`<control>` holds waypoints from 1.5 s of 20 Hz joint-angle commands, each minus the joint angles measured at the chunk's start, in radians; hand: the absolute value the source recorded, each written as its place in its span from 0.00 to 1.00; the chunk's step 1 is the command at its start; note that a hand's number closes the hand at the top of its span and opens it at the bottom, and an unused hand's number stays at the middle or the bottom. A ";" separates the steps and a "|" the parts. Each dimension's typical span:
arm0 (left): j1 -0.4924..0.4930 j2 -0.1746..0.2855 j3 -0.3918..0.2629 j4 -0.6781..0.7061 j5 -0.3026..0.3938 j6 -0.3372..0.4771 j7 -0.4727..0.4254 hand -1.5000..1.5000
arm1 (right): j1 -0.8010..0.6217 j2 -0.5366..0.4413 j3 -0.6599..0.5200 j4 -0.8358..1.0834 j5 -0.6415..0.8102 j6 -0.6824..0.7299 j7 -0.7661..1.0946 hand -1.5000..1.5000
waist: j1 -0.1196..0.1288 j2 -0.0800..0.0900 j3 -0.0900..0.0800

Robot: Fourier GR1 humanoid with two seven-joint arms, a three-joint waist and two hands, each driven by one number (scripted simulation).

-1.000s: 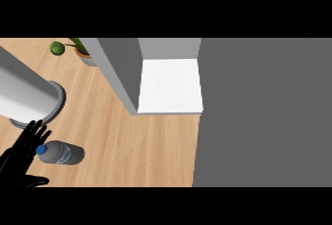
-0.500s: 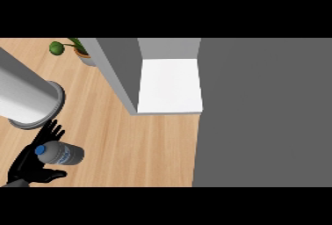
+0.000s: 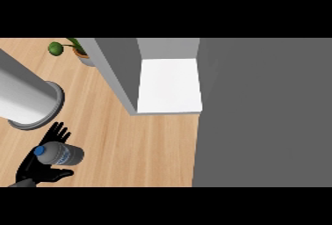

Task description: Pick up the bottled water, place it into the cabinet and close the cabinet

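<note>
Head view: left hand [image 3: 32,170] cups bottled water [image 3: 63,154]

The bottled water stands upright on the wooden surface [image 3: 142,149], lower left, well apart from the open cabinet [image 3: 170,85]. Fingers [image 3: 58,132] are spread straight behind it, thumb beneath.

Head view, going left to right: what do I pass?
Bottled water → cabinet's grey side wall → white cabinet shelf → dark grey panel. Left out for overlap: left hand, potted plant, grey cylinder.
</note>
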 commanded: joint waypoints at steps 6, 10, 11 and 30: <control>-0.045 -0.050 -0.018 0.050 0.033 -0.178 -0.042 0.00 | -0.019 0.002 -0.009 0.016 -0.025 0.001 -0.001 0.00 | 0.001 0.000 -0.002; -0.082 -0.056 -0.008 0.079 0.052 -0.180 -0.011 0.00 | -0.039 0.006 0.002 0.042 -0.014 -0.003 0.009 0.00 | -0.007 0.005 -0.004; -0.052 -0.063 -0.025 0.054 0.051 -0.220 -0.016 0.00 | -0.049 0.001 -0.017 0.014 -0.027 -0.014 0.038 0.00 | 0.005 0.001 -0.002; -0.048 -0.120 -0.102 -0.023 0.051 -0.210 -0.061 1.00 | -0.034 0.030 0.061 0.038 0.036 -0.045 -0.002 0.00 | 0.007 -0.002 -0.001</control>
